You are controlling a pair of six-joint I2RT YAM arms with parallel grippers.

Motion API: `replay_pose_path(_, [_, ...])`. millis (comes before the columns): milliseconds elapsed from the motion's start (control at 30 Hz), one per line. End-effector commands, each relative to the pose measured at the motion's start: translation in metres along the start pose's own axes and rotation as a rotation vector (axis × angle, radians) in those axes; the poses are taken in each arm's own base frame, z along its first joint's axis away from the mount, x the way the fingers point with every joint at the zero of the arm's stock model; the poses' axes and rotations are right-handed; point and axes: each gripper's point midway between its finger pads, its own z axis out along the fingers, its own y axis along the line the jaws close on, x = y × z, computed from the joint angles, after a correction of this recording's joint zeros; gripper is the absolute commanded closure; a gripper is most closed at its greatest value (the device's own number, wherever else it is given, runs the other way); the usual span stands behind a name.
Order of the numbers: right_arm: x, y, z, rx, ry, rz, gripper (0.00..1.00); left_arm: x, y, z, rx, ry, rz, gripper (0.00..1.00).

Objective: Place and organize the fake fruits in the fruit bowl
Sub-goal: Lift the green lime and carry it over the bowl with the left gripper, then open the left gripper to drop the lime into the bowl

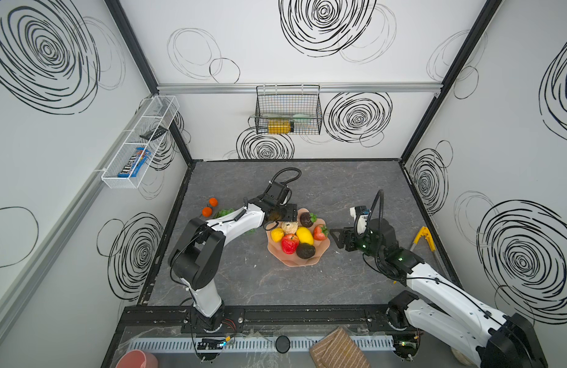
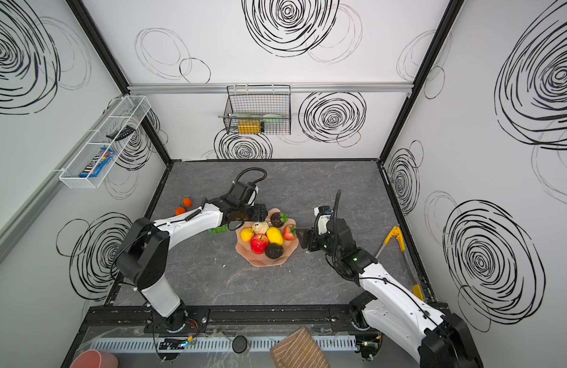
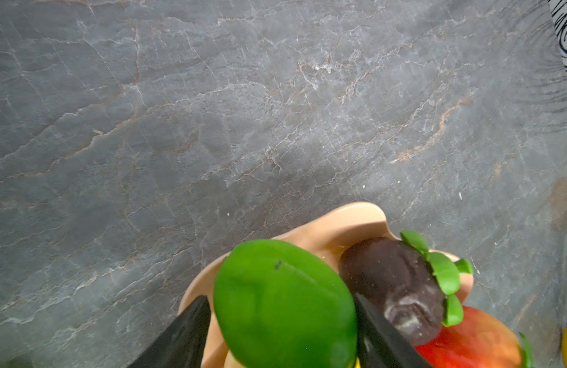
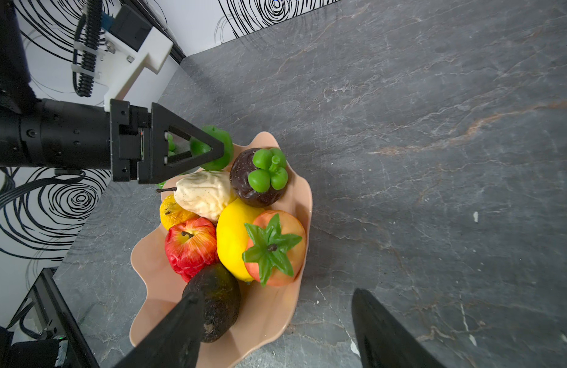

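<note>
The peach fruit bowl (image 1: pixel 294 263) (image 2: pixel 259 262) holds a red apple (image 1: pixel 289 243), a lemon (image 1: pixel 304 235), a strawberry (image 1: pixel 320 232), a beige pear (image 1: pixel 289 227) and dark fruits. My left gripper (image 1: pixel 290 216) (image 3: pixel 280 298) hovers over the bowl's far left rim (image 3: pixel 355 216). A green lime (image 3: pixel 285 302) (image 4: pixel 226 135) lies between its fingers, with a sliver of gap on one side. My right gripper (image 1: pixel 334 237) (image 4: pixel 275 293) stands open and empty at the bowl's right edge. Two oranges (image 1: pixel 213 201) (image 1: pixel 207 211) and green grapes (image 1: pixel 224 212) lie on the table at the left, the grapes partly hidden by the left arm.
Yellow-handled tongs (image 1: pixel 422 239) lie along the right wall. A salmon bowl (image 1: pixel 137 360) and a striped cloth (image 1: pixel 337 349) sit in front of the base rail. A black wire basket (image 1: pixel 288 110) hangs on the back wall and a white wire shelf (image 1: pixel 138 143) on the left wall.
</note>
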Motion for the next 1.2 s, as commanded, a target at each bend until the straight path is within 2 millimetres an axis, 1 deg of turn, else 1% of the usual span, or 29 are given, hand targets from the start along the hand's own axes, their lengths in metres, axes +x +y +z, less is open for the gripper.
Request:
replay_pose_path(0, [-0.003,0.002,0.000,-0.015,-0.021,0.005,0.23,-0.010,-0.010,0.002,0.026,-0.019,0.023,0.25])
replay_pose_path(133, [-0.002,0.002,0.000,-0.016,-0.020,0.006,0.23,-0.011,-0.015,0.002,0.044,-0.024,0.031,0.26])
replay_pose_path(400, [-0.002,0.001,0.001,-0.015,-0.018,0.006,0.23,-0.017,-0.031,-0.003,0.100,-0.036,0.053,0.24])
replay_pose_path(500, [-0.002,0.001,0.001,-0.015,-0.018,0.006,0.23,-0.017,-0.028,-0.004,0.090,-0.037,0.050,0.24])
replay_pose_path(600, [-0.003,0.002,0.000,-0.015,-0.020,0.004,0.23,-0.023,-0.022,-0.011,0.062,-0.062,0.045,0.24])
replay_pose_path(667, [-0.004,0.002,0.000,-0.017,-0.022,0.003,0.23,-0.030,-0.017,-0.020,0.036,-0.091,0.039,0.24])
replay_pose_path(767, [-0.007,0.004,-0.001,-0.020,-0.030,0.001,0.23,-0.042,-0.008,-0.039,-0.003,-0.148,0.028,0.24])
replay_pose_path(867, [-0.011,0.006,-0.004,-0.024,-0.040,-0.003,0.23,-0.060,0.014,-0.067,-0.073,-0.249,-0.006,0.24])
replay_pose_path(933, [-0.014,0.008,-0.005,-0.029,-0.050,-0.006,0.23,-0.071,0.036,-0.089,-0.115,-0.327,-0.052,0.23])
replay_pose_path(967, [-0.015,0.009,-0.006,-0.030,-0.054,-0.007,0.23,-0.074,0.048,-0.097,-0.140,-0.351,-0.077,0.22])
replay_pose_path(1067, [-0.017,0.010,-0.008,-0.034,-0.062,-0.013,0.22,-0.081,0.104,-0.120,-0.286,-0.434,-0.193,0.22])
replay_pose_path(1133, [-0.018,0.011,-0.008,-0.037,-0.067,-0.015,0.22,-0.082,0.148,-0.135,-0.398,-0.495,-0.282,0.22])
replay_pose_path(1167, [-0.018,0.011,-0.008,-0.038,-0.066,-0.015,0.22,-0.080,0.165,-0.140,-0.432,-0.512,-0.316,0.22])
